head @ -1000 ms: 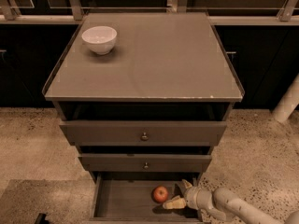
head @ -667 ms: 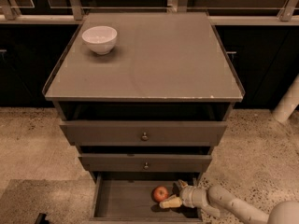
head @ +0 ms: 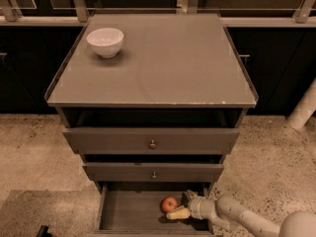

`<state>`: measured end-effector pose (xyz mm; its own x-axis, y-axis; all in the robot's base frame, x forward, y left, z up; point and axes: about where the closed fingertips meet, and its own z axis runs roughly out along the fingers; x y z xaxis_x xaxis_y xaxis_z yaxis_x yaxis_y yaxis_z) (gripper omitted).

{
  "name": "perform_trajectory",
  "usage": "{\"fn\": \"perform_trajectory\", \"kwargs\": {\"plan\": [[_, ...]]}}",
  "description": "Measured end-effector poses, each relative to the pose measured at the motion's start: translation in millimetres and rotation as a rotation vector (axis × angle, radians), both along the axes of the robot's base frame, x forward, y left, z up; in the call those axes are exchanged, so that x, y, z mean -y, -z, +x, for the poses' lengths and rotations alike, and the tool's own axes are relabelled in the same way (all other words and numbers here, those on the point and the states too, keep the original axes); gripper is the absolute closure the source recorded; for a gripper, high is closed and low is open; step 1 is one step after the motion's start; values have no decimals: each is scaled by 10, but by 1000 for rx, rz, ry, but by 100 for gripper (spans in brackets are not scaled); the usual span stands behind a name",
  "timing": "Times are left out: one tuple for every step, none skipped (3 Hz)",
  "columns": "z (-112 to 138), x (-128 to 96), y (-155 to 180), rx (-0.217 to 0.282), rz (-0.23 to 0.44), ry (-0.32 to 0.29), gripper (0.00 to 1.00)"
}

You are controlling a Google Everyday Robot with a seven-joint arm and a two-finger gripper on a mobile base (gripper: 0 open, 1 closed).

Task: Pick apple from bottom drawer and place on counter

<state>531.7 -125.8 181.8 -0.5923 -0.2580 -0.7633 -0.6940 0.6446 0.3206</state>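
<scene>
The apple, small and red with a yellowish patch, lies on the plank floor of the open bottom drawer, right of its middle. My gripper reaches into the drawer from the right, low over the floor. Its fingers are spread, one pale finger just in front of the apple and the other behind it near the drawer's back right. The apple sits at the fingertips and is not clamped. The counter is the grey-beige top of the cabinet above.
A white bowl stands at the counter's back left. Two wider drawers with round knobs overhang the bottom drawer, both slightly pulled out. My white arm crosses the speckled floor at the lower right. A white post stands at the right.
My gripper has moved a little left toward the apple, and more of my arm has come into view at the lower right. The apple has not moved.
</scene>
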Motion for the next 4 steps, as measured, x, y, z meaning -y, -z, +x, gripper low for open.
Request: {"fn": "perform_trajectory", "kwargs": {"plan": [[73, -128, 106, 13, -19, 10, 0], [121, -213, 177, 21, -24, 31, 0], [138, -271, 254, 25, -38, 47, 0], [129, -277, 336, 24, -57, 65, 0]]}}
